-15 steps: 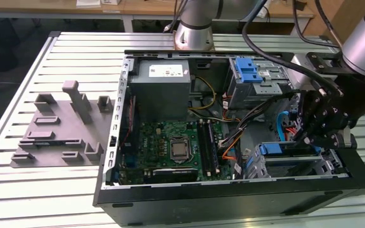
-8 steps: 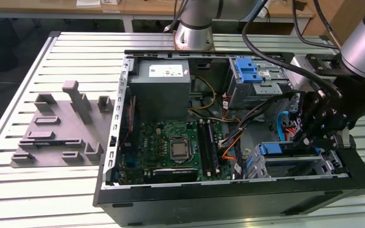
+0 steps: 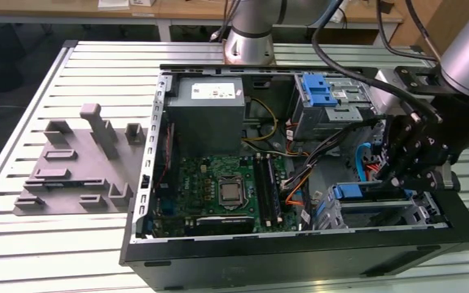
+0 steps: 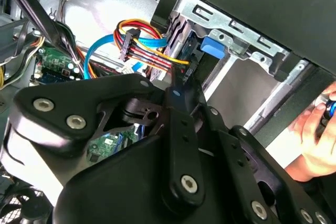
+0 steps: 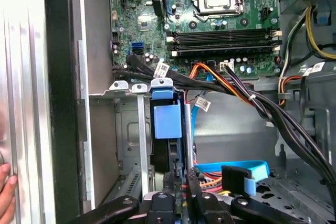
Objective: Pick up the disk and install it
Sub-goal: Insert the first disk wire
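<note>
**Disk in cage, seating unconfirmed**

Disk (image 5: 168, 129) stands on edge in the lower drive cage (image 5: 128, 129), blue carrier end outward, largely inserted. Gripper (image 5: 178, 195) sits just behind it; whether its fingers pinch the disk cannot be told. Full seating is unconfirmed. A hand (image 4: 315, 140) rests near the case (image 3: 300, 250).

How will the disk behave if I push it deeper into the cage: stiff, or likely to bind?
Probably stiff: the disk looks like a rigid slab in a blue carrier. It stands edge-on between metal walls of the cage, so a skewed push may bind. The cables crossing nearby look floppy and could snag.
</note>
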You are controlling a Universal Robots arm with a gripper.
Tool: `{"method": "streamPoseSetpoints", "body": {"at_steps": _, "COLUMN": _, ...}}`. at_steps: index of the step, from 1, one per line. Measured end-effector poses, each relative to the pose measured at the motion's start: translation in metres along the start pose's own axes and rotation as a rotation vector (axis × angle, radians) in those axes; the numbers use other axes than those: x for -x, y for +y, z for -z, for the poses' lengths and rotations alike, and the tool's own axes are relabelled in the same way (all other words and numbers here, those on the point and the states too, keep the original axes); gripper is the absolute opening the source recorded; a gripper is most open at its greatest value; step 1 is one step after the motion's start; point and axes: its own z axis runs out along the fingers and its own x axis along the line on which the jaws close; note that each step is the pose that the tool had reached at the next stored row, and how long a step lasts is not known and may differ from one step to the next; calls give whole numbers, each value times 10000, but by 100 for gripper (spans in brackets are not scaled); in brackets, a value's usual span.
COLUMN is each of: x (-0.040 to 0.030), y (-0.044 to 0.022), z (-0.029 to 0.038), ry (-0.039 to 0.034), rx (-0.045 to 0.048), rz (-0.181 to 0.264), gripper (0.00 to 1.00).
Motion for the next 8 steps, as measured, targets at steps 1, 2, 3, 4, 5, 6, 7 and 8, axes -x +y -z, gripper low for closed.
{"method": "streamPoseSetpoints", "body": {"at_steps": 1, "x": 0, "y": 0, "z": 24, "ry": 0, "rx": 0, "rz": 0, "gripper": 24}}
{"method": "streamPoseSetpoints", "body": {"at_steps": 2, "x": 0, "y": 1, "z": 44, "ry": -1, "rx": 1, "rz": 0, "gripper": 24}}
{"method": "streamPoseSetpoints", "body": {"at_steps": 3, "x": 0, "y": 1, "z": 58, "ry": 0, "rx": 1, "rz": 0, "gripper": 24}}
{"method": "streamPoseSetpoints", "body": {"at_steps": 4, "x": 0, "y": 1, "z": 62, "ry": -1, "rx": 2, "rz": 0, "gripper": 24}}
{"method": "streamPoseSetpoints", "body": {"at_steps": 5, "x": 0, "y": 1, "z": 62, "ry": -3, "rx": 2, "rz": 0, "gripper": 22}}
{"method": "streamPoseSetpoints", "body": {"at_steps": 6, "x": 0, "y": 1, "z": 62, "ry": -3, "rx": 2, "rz": 0, "gripper": 16}}
{"method": "streamPoseSetpoints", "body": {"at_steps": 7, "x": 0, "y": 1, "z": 63, "ry": -2, "rx": 2, "rz": 0, "gripper": 11}}
{"method": "streamPoseSetpoints", "body": {"at_steps": 8, "x": -1, "y": 1, "z": 63, "ry": -2, "rx": 1, "rz": 0, "gripper": 11}}
